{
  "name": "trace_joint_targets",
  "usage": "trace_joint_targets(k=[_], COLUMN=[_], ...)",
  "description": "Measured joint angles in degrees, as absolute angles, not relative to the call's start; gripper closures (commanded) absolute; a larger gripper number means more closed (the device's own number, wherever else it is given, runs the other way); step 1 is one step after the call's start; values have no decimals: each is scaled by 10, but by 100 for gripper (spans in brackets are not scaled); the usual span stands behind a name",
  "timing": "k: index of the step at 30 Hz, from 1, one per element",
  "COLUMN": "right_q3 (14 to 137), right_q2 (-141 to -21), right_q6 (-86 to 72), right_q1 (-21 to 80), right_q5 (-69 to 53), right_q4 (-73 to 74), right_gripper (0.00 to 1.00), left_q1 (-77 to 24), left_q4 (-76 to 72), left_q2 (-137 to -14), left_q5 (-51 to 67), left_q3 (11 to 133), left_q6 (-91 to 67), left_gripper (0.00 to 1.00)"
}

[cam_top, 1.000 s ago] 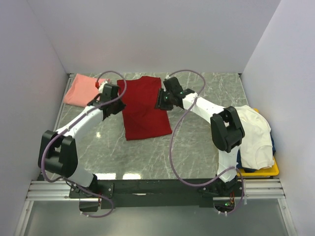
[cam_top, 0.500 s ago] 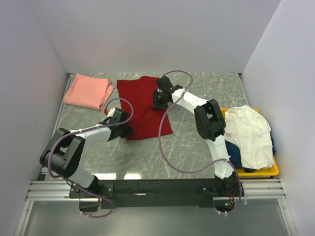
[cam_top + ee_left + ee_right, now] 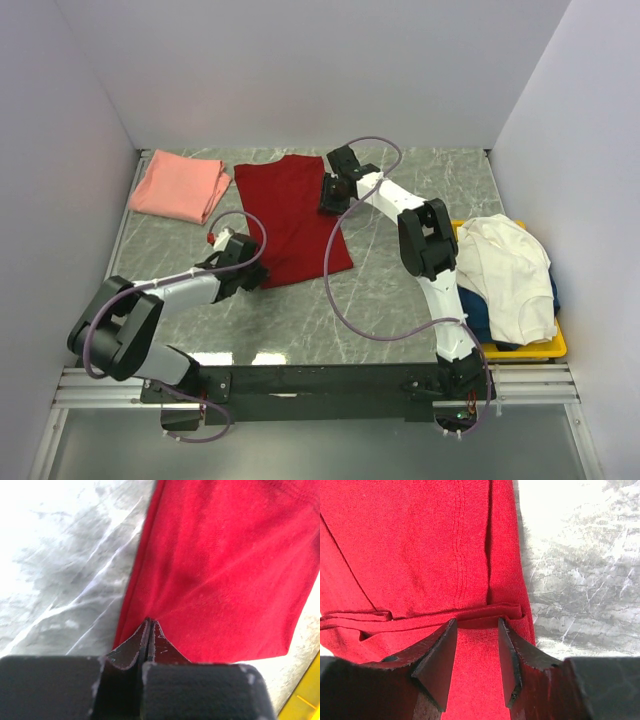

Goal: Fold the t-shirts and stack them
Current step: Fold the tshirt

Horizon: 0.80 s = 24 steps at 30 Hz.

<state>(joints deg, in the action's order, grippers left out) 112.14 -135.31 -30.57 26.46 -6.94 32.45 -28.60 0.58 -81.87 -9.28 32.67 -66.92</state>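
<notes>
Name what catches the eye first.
A deep red t-shirt lies mid-table, the left gripper pinched shut on its near corner and the right gripper open over its far-right edge. A folded salmon pink shirt sits far left; a cream white shirt heaps over a yellow tray at right.

- The red t-shirt (image 3: 290, 215) was matt, fine-knit cloth.
- The table (image 3: 300, 320) looked smooth, marble-patterned and slightly glossy.
- The tray (image 3: 548, 349) was smooth yellow plastic.
</notes>
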Motion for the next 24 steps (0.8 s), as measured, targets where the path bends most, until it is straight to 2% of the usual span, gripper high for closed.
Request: trace_joint_targets(k=[3, 6, 8, 10, 13, 19, 24], right_q3=[1119, 1104, 1088, 1067, 988, 766, 653], right_q2=[-1350, -1337, -1317, -1289, -1209, -1013, -981], right_q6=[-305, -303, -301, -299, -300, -317, -335], right_q1=[264, 261, 257, 254, 251, 250, 263], right_q5=[-67, -57, -47, -38, -28, -44, -59], right_q4=[326, 330, 342, 348, 339, 263, 214], right_gripper=[54, 52, 50, 50, 50, 52, 55], left_q1=[-286, -286, -286, -287, -287, -288, -288], left_q4=[18, 46, 63, 82, 92, 89, 62], left_q2=[-801, -773, -753, -733, -707, -701, -743], left_q5=[-92, -91, -89, -88, -88, -83, -73], left_q3=[318, 315, 316, 321, 332, 333, 327], left_q6=[-666, -653, -645, -638, -634, -630, -627], left_gripper=[99, 85, 81, 80, 82, 97, 99])
